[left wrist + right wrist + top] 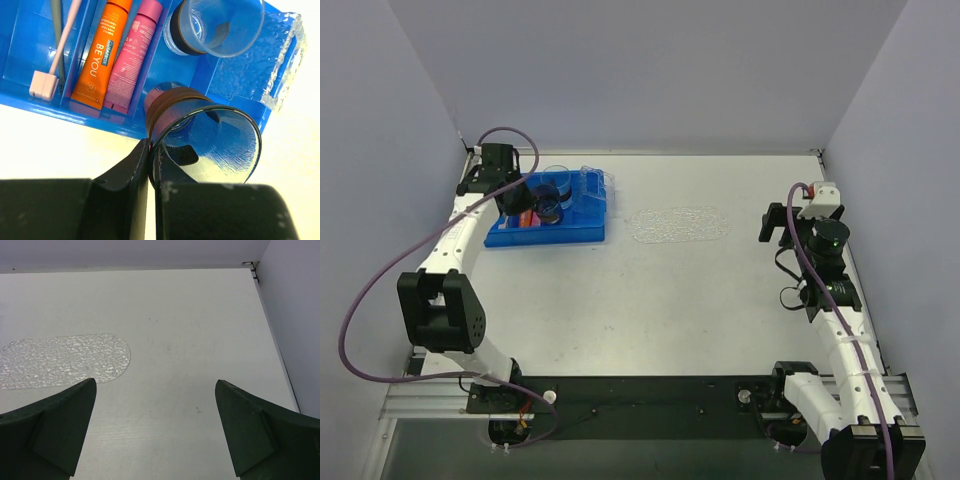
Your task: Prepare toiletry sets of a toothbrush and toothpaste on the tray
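Your table (720, 320) carries the blue bin (565, 237) at its far left, and everything here is placed from that bin. The tray (678, 224) lies flat to the right of the bin, apart from it, with nothing on it; your right gripper (155, 385) hangs farther right again, fingers spread wide and holding nothing.

Your left gripper (150, 152) is over the bin's middle, fingers all but pressed together on the rim of a clear cup (210, 145) with a brown band, which is no toiletry; a second cup (220, 25) stands in the bin beyond it.

The orange toothpaste tube (102, 50) and the pink toothpaste tube (132, 55) lie touching in the bin's middle slot; I judge them light, soft and slick, so pinch across mid-body, not the crimp.

The grey toothbrush (56, 30) and the pale pink toothbrush (67, 37) lie in the bin's left slot; they look stiff, thin and likely to roll, so take one mid-handle.
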Motion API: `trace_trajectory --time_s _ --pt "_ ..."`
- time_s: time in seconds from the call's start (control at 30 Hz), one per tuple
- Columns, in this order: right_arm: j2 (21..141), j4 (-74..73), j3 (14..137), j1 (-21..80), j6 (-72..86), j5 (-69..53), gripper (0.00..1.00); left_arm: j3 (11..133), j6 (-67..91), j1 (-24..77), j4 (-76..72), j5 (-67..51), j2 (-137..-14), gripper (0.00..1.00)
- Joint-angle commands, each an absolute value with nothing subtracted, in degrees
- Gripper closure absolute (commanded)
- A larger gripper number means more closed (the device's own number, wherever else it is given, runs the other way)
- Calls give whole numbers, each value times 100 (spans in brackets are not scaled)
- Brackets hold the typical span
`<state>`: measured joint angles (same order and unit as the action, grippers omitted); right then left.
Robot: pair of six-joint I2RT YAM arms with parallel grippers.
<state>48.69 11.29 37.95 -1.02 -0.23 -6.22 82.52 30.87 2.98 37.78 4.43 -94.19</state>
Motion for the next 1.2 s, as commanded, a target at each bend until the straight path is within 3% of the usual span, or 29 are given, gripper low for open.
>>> trace_trajectory --time_s 0.0,0.23,0.53,0.7,0.77,0.9,1.17 --pt "4913 1240 4201 -62 298 -414 0 8244 3208 229 3454 369 -8763 100" --pt "5106 783 4658 -70 1379 492 0 7955 3787 281 3384 658 -8043 100" --pt "5774 18 5449 -262 2205 -8 0 7629 4701 1246 3296 1362 -7515 100" --pt "6055 71 5712 -229 2724 -1070 5 7559 5843 2038 3174 2029 -7550 100" --pt "6380 -525 6317 190 2637 -1090 12 7558 6194 2537 3077 2301 -7628 100" --pt "6898 -1379 7372 1281 2206 -598 14 7760 6530 3189 2937 2619 -7971 100" --pt "8102 -2266 8410 2478 2409 -1054 22 8279 6399 3840 2576 2496 -8771 100"
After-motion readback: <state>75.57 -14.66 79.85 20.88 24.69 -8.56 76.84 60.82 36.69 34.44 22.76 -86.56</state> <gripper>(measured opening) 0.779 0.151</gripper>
